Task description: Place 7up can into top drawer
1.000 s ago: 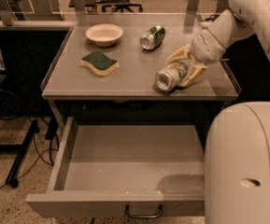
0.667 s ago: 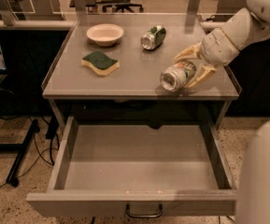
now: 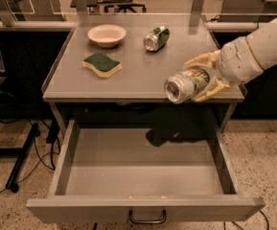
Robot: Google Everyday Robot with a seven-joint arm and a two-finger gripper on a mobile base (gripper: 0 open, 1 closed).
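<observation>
The 7up can (image 3: 186, 84), silvery-white with pale green patches and red marks, lies sideways in my gripper (image 3: 198, 79), its shiny end facing the camera. The gripper's tan fingers (image 3: 201, 59) are shut on the can and hold it in the air over the table's front right edge, above the open drawer. The top drawer (image 3: 143, 207) is pulled fully out below the table, wide and grey, with a dark handle (image 3: 147, 218) on its front panel. Its inside holds nothing; the can's shadow falls on the rear of its floor.
On the grey table (image 3: 138, 71) lie a darker green can (image 3: 156, 37) on its side, a white bowl (image 3: 107, 34) and a green-and-yellow sponge (image 3: 102, 63). My white arm (image 3: 258, 44) comes in from the right. Cables and a stand leg lie on the floor at left.
My gripper has lifted the 7up can off the table and moved it forward and slightly right, to over the table's front edge. The white arm part in the foreground has left the view.
</observation>
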